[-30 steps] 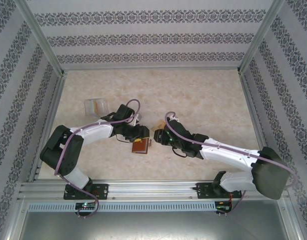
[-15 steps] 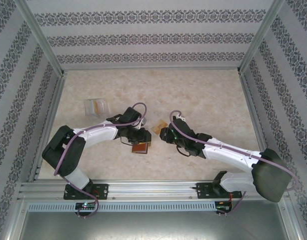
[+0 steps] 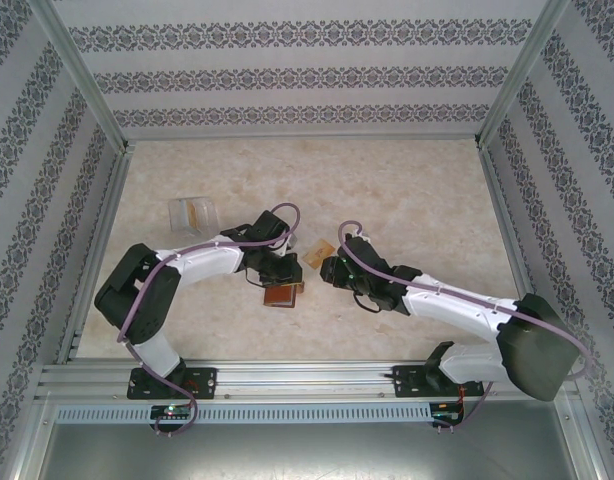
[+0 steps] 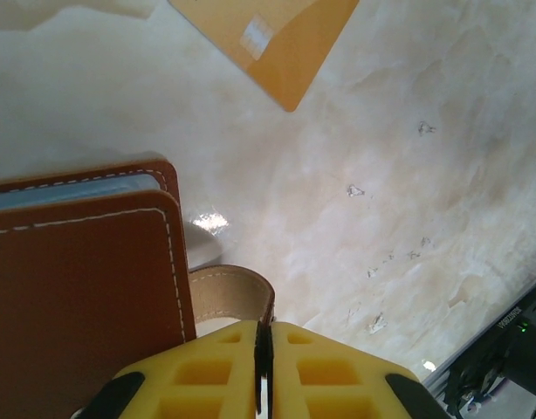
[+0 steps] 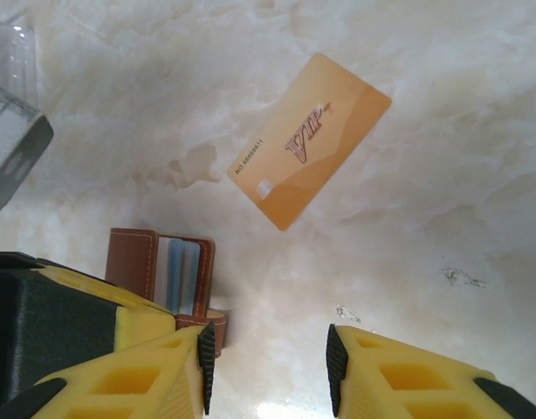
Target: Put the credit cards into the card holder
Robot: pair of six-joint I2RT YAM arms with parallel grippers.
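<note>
1. Pale marbled table (image 3: 417,190), with patterned walls on three sides.
2. Nearest the arm bases, the holder (image 3: 280,295) lies on the table left of centre. Its brown cover faces up and blue pockets show along one edge.
3. Left claw (image 4: 264,367) sits just at the holder's 12 o'clock in the top view. Its fingers are together, with only a hairline slit between them. The tab (image 4: 233,295) meets their tips, but I cannot tell if it is pinched.
4. Right claw (image 5: 268,371) hovers near, at the holder's 2 o'clock, fingers apart with nothing between them.
5. Orange card (image 5: 307,140) lies flat at the holder's 1 o'clock, apart from it and between the two claws.
6. Farthest off, a clear case (image 3: 192,213) sits at the left claw's 10 o'clock, well apart.
</note>
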